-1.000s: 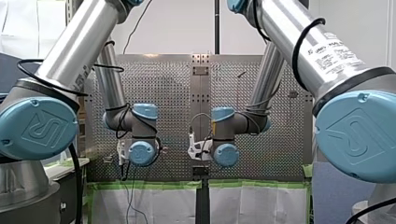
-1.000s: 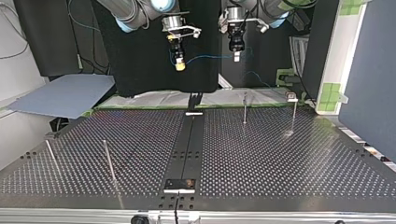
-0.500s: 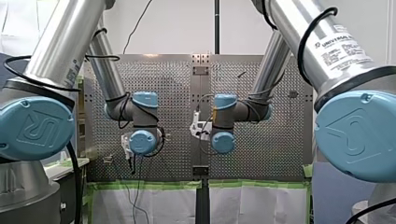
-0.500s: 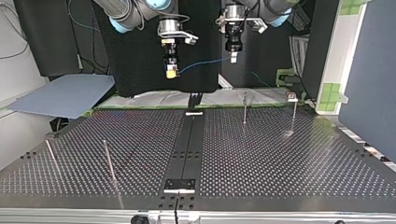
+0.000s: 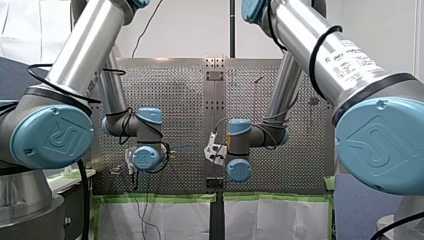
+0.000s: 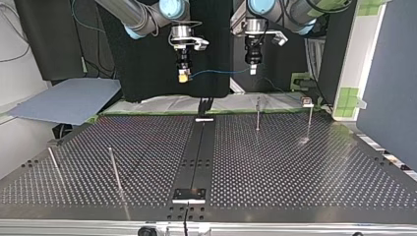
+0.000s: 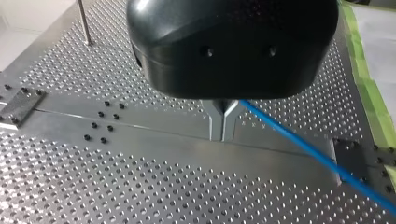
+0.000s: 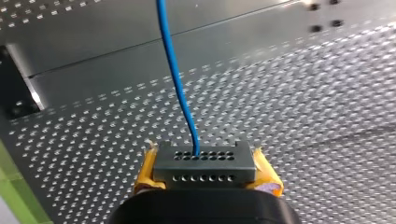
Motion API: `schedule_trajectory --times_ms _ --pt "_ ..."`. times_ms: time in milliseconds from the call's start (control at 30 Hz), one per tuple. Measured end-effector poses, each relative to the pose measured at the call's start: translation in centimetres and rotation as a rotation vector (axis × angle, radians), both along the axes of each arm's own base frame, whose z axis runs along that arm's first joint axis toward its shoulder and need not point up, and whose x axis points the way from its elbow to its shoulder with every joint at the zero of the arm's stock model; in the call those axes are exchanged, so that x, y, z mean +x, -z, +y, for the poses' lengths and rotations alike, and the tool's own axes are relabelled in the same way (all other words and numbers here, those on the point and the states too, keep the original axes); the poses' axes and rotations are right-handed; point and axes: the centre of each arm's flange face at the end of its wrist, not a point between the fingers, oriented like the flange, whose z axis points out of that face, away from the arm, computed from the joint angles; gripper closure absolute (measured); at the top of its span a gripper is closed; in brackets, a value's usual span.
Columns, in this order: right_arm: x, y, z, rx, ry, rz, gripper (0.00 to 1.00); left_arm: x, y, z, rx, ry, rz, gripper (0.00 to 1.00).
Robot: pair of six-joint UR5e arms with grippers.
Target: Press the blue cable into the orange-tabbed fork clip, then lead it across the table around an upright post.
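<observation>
Now your left tool [image 6: 253, 70] and right tool [image 6: 183, 76] clamp the blue cable [image 6: 216, 73] between them; the fork clip [image 6: 306, 102] is at its right-tool end.

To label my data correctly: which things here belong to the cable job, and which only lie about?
Job: blue cable, held by my left tool and my right tool; upright posts; perforated table.
Lying about: grey sheet; green tape; white cover.
</observation>
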Motion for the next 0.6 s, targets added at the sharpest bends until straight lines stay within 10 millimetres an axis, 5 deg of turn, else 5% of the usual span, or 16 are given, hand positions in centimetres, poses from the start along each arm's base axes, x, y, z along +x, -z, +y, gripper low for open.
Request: schedule_trajectory --times_ms 267,600 --pt "0.9 -0.1 -2.8 0.005 -0.021 0.009 1.0 1.7 0.4 1.8 0.034 0.001 0.011 0.98" --pt "2.8 -1.7 -5.3 -0.018 -0.097 -0.003 1.0 3.8 3.6 4.6 0.028 -0.011 0.037 0.98"
